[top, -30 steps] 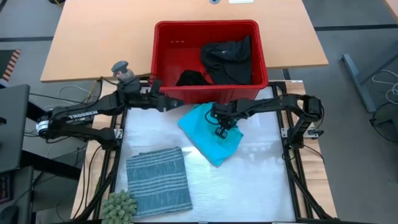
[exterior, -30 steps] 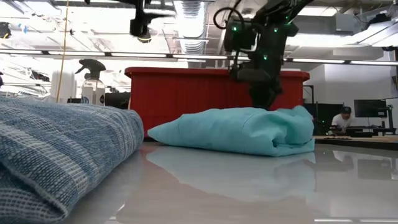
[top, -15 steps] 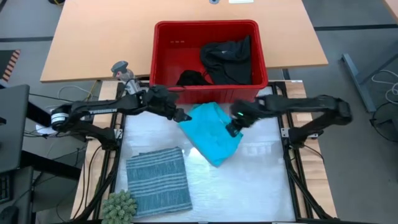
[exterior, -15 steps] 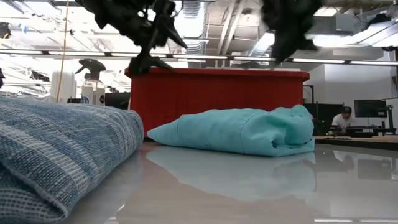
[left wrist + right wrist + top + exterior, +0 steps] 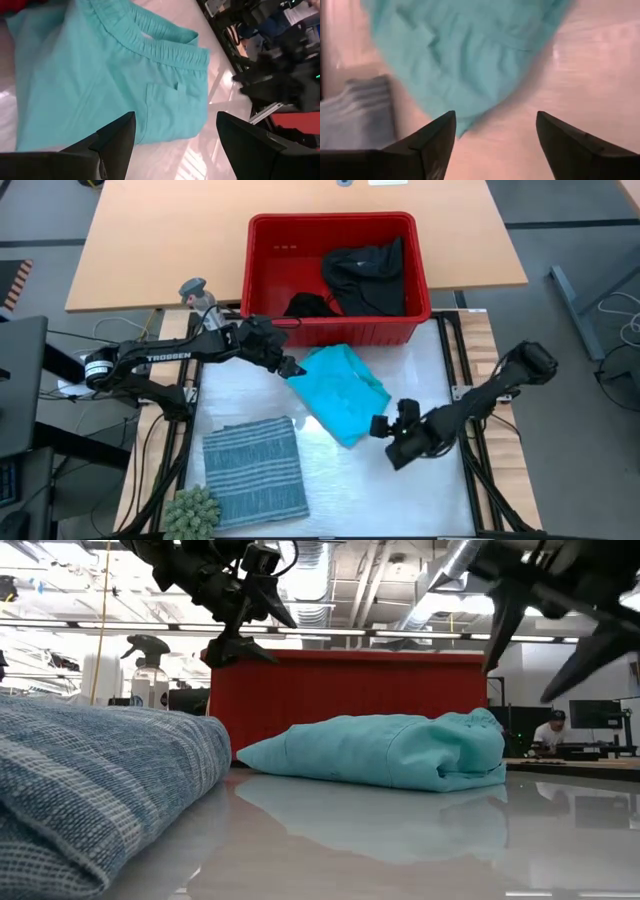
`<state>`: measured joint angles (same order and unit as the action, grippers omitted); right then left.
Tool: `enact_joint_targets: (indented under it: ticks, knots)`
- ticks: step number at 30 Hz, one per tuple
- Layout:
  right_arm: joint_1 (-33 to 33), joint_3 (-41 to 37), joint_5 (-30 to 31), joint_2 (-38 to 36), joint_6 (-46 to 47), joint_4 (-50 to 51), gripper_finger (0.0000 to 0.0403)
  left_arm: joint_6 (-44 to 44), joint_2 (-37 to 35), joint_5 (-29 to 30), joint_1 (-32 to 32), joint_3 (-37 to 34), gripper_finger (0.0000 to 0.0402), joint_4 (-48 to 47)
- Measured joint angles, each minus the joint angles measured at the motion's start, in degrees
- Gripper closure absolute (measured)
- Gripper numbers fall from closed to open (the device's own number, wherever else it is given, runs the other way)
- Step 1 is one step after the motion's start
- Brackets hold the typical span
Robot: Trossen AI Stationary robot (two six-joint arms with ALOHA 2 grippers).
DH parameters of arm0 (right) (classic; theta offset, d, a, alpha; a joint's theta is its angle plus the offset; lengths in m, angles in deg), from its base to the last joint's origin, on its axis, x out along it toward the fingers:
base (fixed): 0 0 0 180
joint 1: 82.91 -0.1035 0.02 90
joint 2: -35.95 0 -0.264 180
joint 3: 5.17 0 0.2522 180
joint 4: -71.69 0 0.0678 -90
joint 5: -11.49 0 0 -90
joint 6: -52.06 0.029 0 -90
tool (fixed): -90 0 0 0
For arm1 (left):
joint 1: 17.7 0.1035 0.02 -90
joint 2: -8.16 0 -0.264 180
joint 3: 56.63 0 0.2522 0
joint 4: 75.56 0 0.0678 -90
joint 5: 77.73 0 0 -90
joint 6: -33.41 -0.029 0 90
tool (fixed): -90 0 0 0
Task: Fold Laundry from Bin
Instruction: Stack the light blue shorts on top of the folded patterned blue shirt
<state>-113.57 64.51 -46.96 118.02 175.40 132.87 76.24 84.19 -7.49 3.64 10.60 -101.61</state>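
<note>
Turquoise garment (image 5: pixel 340 393) folded mid-worktop, long axis diagonal, just before the red bin (image 5: pixel 262 275). Left gripper (image 5: pixel 291 366) spread, hovering at its bin-side corner, nearer. Right gripper (image 5: pixel 385 442) spread, just beyond its opposite end.

The left arm (image 5: pixel 170 360) bears white lettering reading "TROSSEN".

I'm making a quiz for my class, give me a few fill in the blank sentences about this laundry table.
1. The black clothes lie inside the ____ bin.
2. The turquoise garment lies on the table between the two ____.
3. The folded ____ cloth lies next to a green plant.

Missing words: red; grippers; striped
</note>
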Motion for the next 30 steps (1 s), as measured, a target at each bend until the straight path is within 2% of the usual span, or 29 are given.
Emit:
enact_joint_targets:
  ticks: [3,8,14,19,24,30]
  knots:
    - [0.65,0.04,1.97,3.75,3.71,-0.42,0.0091,0.17,0.00,0.07,0.00,0.00,0.0136,0.37]
    - [4.15,0.06,1.96,8.82,2.60,-6.81,0.0087,0.31,0.00,0.07,0.00,0.00,0.0136,0.19]
    - [8.20,0.04,-2.09,14.05,2.38,-12.31,0.0087,0.46,0.00,2.90,0.02,0.00,0.0136,0.07]
    - [9.50,0.06,-3.07,16.54,2.83,-15.98,0.0087,0.92,1.17,4.54,0.03,0.07,0.0136,-0.22]
    - [8.67,0.09,-5.93,15.05,1.59,-16.97,0.0087,0.67,3.98,3.93,0.22,0.00,0.0136,0.15]
    - [4.46,0.17,-3.36,9.20,4.03,-15.15,0.0087,2.36,7.52,2.47,0.40,0.02,0.0136,5.50]
